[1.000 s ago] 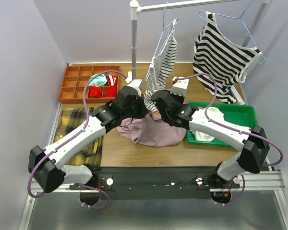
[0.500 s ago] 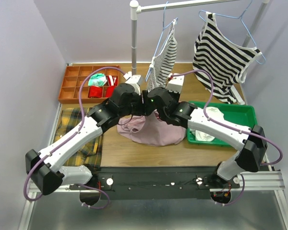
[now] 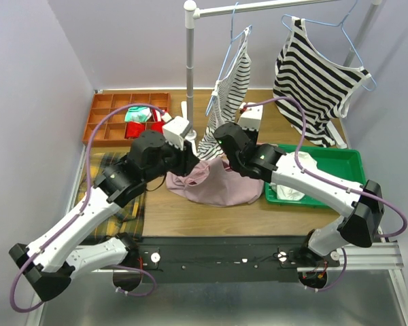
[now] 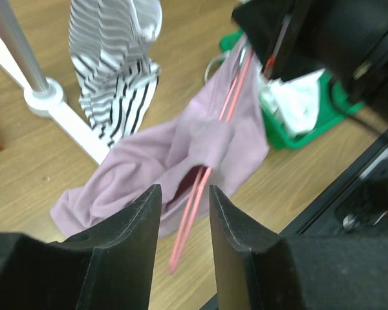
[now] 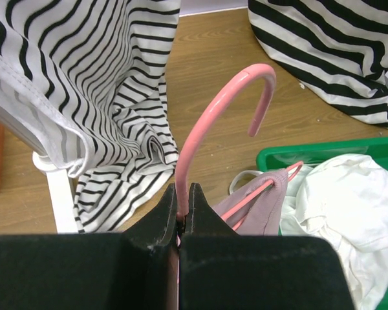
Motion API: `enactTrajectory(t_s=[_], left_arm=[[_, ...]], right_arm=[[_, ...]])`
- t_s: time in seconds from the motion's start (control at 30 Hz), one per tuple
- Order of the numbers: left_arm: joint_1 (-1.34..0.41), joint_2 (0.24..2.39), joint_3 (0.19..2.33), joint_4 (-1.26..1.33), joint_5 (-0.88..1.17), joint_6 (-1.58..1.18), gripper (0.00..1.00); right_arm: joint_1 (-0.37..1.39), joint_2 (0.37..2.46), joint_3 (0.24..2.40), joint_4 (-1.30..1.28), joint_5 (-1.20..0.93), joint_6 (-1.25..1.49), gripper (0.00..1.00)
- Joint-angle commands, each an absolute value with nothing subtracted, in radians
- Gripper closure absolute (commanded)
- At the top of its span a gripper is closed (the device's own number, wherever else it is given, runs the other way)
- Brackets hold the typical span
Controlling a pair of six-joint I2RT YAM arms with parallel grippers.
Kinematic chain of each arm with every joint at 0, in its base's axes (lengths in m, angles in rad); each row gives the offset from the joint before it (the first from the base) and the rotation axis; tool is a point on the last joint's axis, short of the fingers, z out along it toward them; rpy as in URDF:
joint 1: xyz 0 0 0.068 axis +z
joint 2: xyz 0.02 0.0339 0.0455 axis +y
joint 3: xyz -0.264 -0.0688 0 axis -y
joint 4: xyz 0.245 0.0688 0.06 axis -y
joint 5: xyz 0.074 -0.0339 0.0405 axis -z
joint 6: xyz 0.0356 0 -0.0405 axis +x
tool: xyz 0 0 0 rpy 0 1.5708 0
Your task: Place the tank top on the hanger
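The dusty-pink tank top (image 3: 217, 187) lies bunched on the wooden table between the two arms, with one part draped over the pink-red wire hanger (image 4: 227, 97). My right gripper (image 5: 183, 197) is shut on the hanger's neck just below the hook (image 5: 242, 77). One hanger arm runs through a strap of the tank top (image 5: 265, 206). My left gripper (image 4: 184, 203) is open and hovers above the tank top (image 4: 142, 165). The hanger's lower end shows beyond its fingers, untouched. In the top view the left gripper (image 3: 190, 157) sits left of the right gripper (image 3: 217, 151).
Two black-and-white striped tops (image 3: 316, 75) (image 3: 232, 88) hang on light blue hangers from a rack with a white pole (image 3: 190, 54). A green tray (image 3: 347, 153) holding a white cloth (image 5: 336, 200) is at the right. An orange compartment box (image 3: 109, 125) and a plaid cloth (image 3: 102, 173) are at the left.
My left gripper opened, let go of the tank top and pulled back to the left. The right gripper kept its hold on the hanger and shifted slightly.
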State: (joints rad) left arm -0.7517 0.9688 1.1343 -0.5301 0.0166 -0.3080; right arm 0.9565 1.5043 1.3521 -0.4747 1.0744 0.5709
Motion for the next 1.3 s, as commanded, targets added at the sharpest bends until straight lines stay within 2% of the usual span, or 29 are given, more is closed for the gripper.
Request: enactTrajectory(t_s=[0.0,0.2,0.67,0.9,1.27], left_arm=[[-0.750,1.005,1.062,-0.532,0.095,-0.196,0.49],[-0.772,1.043,1.058,-0.494,0.160,-0.161,0.42],[-0.854,1.146,1.058,-0.393,0.055,-0.140,0.42],[-0.865,1.131,0.973,-0.255,-0.023,-0.184,0.53],[-0.865,1.086,0.868,-0.045,-0.022,-0.201,0.46]], right_arm=[[0.965,1.496,1.379,-0.517,1.075,0.523,0.99],[0.965,1.502,1.381,-0.520,1.080,0.506,0.99],[0.965,1.526,1.414,-0.515,1.069,0.465,0.99],[0.965,1.523,1.422,-0.514,1.065,0.451,0.99],[0.965,1.525,1.430,-0.517,1.046,0.454,0.99]])
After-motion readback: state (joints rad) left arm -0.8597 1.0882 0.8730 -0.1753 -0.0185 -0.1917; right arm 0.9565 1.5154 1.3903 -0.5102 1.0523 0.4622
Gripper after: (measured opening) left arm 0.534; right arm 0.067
